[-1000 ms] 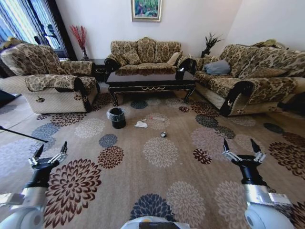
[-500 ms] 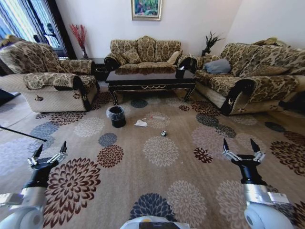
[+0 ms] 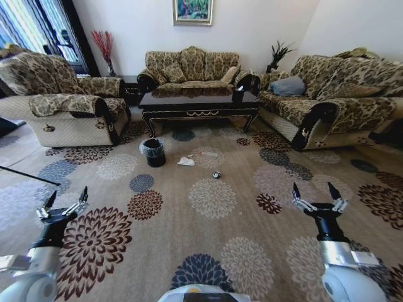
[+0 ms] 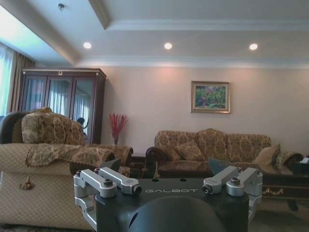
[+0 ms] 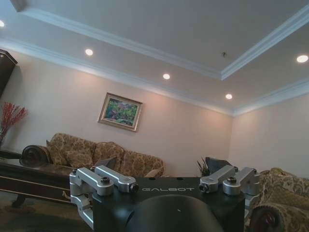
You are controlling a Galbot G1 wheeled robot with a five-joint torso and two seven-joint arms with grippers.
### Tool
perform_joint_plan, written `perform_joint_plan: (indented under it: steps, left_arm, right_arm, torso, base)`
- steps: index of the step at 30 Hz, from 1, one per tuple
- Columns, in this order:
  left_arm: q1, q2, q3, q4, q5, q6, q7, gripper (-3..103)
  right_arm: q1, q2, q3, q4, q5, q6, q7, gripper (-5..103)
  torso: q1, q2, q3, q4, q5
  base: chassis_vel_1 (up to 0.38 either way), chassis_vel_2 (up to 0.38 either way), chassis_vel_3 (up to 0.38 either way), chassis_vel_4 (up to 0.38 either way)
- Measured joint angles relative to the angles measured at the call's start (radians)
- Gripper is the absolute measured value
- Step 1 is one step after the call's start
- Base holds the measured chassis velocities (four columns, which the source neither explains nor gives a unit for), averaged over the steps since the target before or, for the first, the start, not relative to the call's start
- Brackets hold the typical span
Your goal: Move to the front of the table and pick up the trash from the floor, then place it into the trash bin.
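The dark wood table (image 3: 198,104) stands ahead between the sofas. In front of it, on the flower-patterned floor (image 3: 213,200), is the black trash bin (image 3: 152,151) with its clear liner. To the bin's right lies the trash: a white tissue (image 3: 186,162), a clear bottle (image 3: 205,154) and a small black-and-white scrap (image 3: 216,175). My left gripper (image 3: 66,196) and right gripper (image 3: 313,189) are held low at the sides, both open and empty, well short of the trash. The wrist views show each gripper, left (image 4: 164,166) and right (image 5: 161,164), open, with the table edge (image 5: 29,181) beyond.
An armchair (image 3: 63,94) stands at the left, a long sofa (image 3: 327,94) at the right, and a small sofa (image 3: 189,69) behind the table. A thin dark rod (image 3: 28,176) lies on the carpet at the left. Open carpet stretches between me and the trash.
The whole head view has shifted slightly, so the camera has moved a little relative to the room. Both arms keep the same pose and both grippers stay open.
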Motion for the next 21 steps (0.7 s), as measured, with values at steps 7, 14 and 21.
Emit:
perform_joint_plan:
  steps: [7, 14, 21]
  left_arm:
    - [-0.018, 0.045, -0.066, -0.042, -0.079, 0.030, -0.012, 100]
    - [-0.030, 0.071, -0.085, -0.047, -0.101, 0.048, -0.015, 100]
    - [-0.026, 0.074, -0.087, -0.046, -0.102, 0.048, -0.015, 100]
  right_arm:
    - [-0.001, -0.055, 0.101, 0.011, 0.064, 0.003, -0.088, 100]
    - [0.005, -0.068, 0.124, -0.012, 0.072, 0.041, -0.145, 100]
    - [0.005, -0.053, 0.102, -0.019, 0.055, 0.049, -0.151, 100]
  torso:
    - [-0.011, -0.028, -0.018, -0.0001, -0.0001]
    - [-0.022, -0.057, -0.035, -0.0001, 0.0000]
    - [-0.030, -0.084, -0.053, -0.0001, -0.0001]
  base:
    - [0.000, 0.000, 0.000, 0.000]
    - [0.000, 0.000, 0.000, 0.000]
    - [0.000, 0.000, 0.000, 0.000]
